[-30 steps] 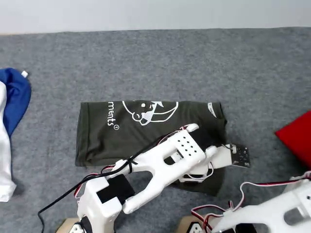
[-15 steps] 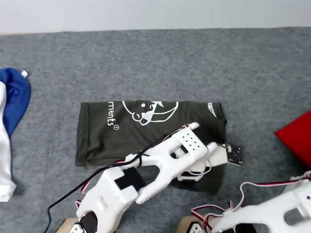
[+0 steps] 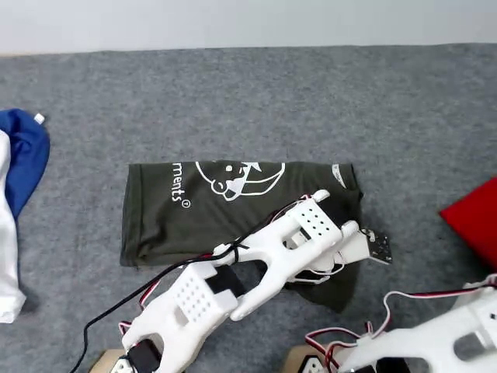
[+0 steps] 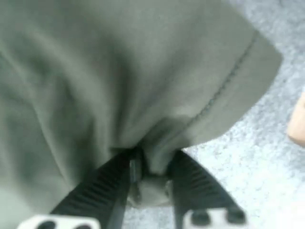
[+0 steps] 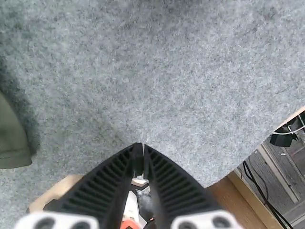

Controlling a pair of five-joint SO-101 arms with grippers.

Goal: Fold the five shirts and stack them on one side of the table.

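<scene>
A dark olive-green cotton T-shirt with a white print [image 3: 225,206] lies folded into a flat rectangle on the grey felt table cover [image 3: 311,101], about midway across it. The white left arm [image 3: 272,256] stretches over the shirt's near edge to the corner farthest from the printed lettering, where the cloth is rumpled and pulled out of the neat rectangle. In the left wrist view, the left gripper [image 4: 151,162] has its black jaws pinching a bunched fold of the shirt beside a stitched hem. The right gripper [image 5: 139,149] hangs over bare felt just off that same end of the shirt, its ribbed jaws pressed together with nothing between them. A crumpled blue cloth [image 3: 27,155] and a white cloth [image 3: 6,249] lie well apart from the shirt's lettered end. A red cloth [image 3: 474,217] lies well apart from its opposite end.
</scene>
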